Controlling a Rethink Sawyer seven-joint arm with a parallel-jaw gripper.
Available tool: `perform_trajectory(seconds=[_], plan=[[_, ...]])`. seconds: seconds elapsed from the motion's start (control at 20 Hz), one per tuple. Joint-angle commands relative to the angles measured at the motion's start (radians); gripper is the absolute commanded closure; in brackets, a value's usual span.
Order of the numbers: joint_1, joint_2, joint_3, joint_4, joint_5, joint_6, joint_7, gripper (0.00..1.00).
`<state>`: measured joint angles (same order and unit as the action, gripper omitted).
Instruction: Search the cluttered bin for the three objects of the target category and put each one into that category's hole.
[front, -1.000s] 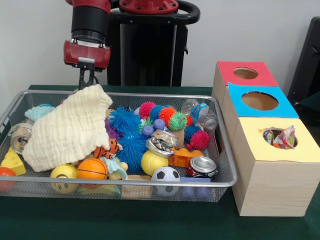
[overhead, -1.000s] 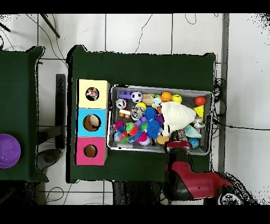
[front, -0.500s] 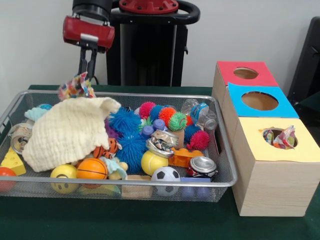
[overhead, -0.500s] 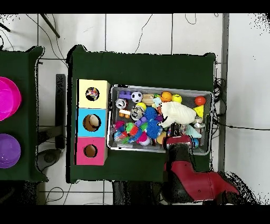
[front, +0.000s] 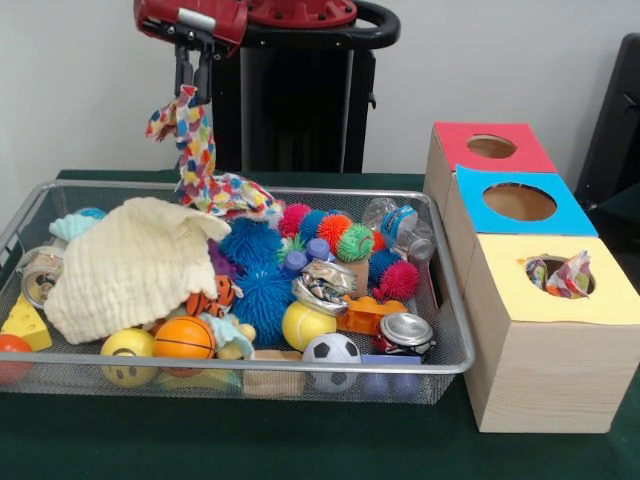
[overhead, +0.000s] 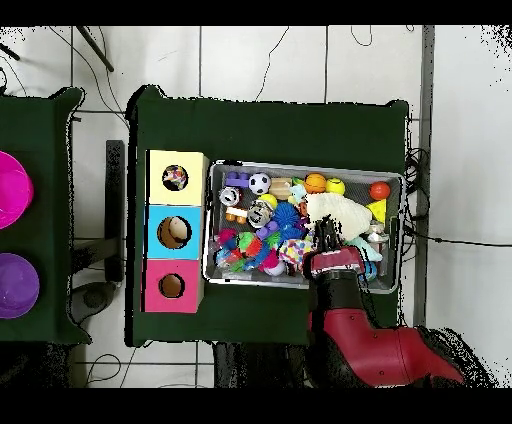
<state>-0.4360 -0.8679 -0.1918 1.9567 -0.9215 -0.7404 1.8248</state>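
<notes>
Green table (front: 330, 445), pale wall behind. Wire bin (front: 452, 330) toward the table's left, packed with balls, cans and spiky toys; three boxes in a row along its right edge. At the bin's left, cream cloth (front: 130, 265) heaped over the clutter. Above the bin's far edge, a little left of its middle, gripper (front: 192, 88) raised high, fingers (front: 183, 72) pinched shut on the top of a patterned rag (front: 198, 150). Rag hanging long, its tail draped on the blue spiky ball (front: 248, 240) just beside the cream cloth. At the table's right edge, yellow box (front: 560, 300) nearest, a similar scrap already poking from its hole (front: 560, 273).

Risks, judged: thin pinch slipping during the carry; trailing tail snagging spikes or dragging toys out; limp rag catching on the hole's rim instead of dropping in.
</notes>
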Motion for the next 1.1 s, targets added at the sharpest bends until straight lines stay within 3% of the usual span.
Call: perform_trajectory(seconds=[0.05,0.6,0.9,1.1], plan=[[0.02,-0.02,0.081,-0.01,-0.062,-0.082,0.097,1.0],[0.046,-0.044,0.073,0.004,-0.079,-0.05,0.118,1.0],[0.069,-0.067,0.064,0.0,-0.038,0.008,0.136,1.0],[0.078,-0.122,0.095,-0.028,-0.065,0.106,0.207,1.0]])
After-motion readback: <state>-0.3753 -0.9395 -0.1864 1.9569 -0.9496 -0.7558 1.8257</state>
